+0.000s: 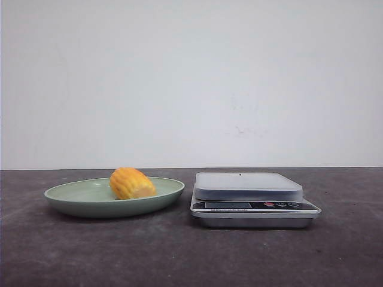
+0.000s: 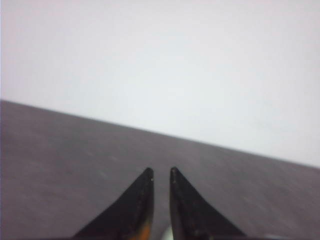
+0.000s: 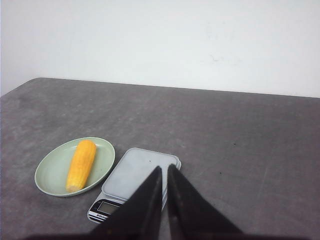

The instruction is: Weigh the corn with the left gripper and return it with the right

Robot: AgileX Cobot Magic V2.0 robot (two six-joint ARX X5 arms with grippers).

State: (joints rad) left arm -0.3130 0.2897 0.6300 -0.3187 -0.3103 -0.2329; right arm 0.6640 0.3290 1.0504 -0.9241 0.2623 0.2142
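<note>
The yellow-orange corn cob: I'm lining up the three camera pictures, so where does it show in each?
Front view: the yellow-orange corn cob lies end-on in the pale green round plate, left of the silver kitchen scale.
Left wrist view: just an orange bit of it, at the bottom edge by the fingertips.
Right wrist view: the cob lies lengthwise in the plate.
Shared landmark: the scale beside the plate.

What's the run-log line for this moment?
corn: lying on green plate | scale: platform bare | left gripper: nearly shut, holding nothing | right gripper: nearly shut, held high, back from scale
</note>
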